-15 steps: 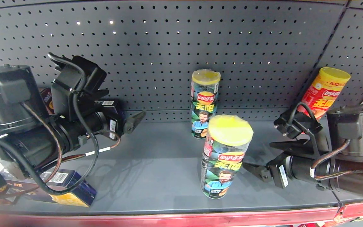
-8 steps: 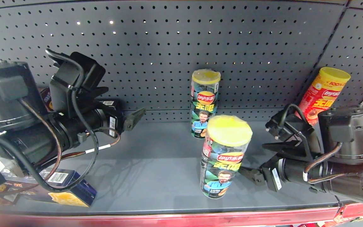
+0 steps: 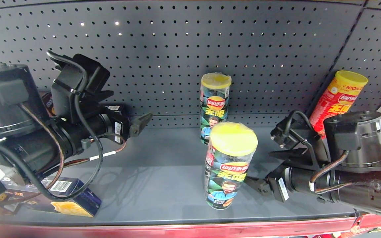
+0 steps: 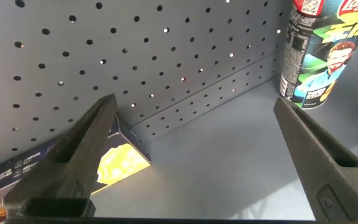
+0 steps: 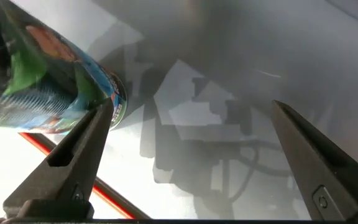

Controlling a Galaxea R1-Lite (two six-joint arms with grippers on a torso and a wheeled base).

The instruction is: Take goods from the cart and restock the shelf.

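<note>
Shifted left along with the right gripper (image 5: 191, 109), the front chip can (image 3: 228, 172) stands upright near the front edge of the shelf (image 3: 144, 185).
Both grippers' jaws stand apart, the left gripper (image 4: 194, 102) well clear; contents hidden under its yellow lid (image 3: 233, 138), the can looks light, stiff, slick and tippy, so a mid-body hold seems safest.

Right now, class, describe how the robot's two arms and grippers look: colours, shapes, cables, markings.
The left arm and right arm are black, cylindrical, with boxy camera mounts. Along both loop black cables and brown braided cables; small white stickers sit near the wrists. The left gripper and right gripper have dark grey, tapering wedge-shaped fingers.
</note>
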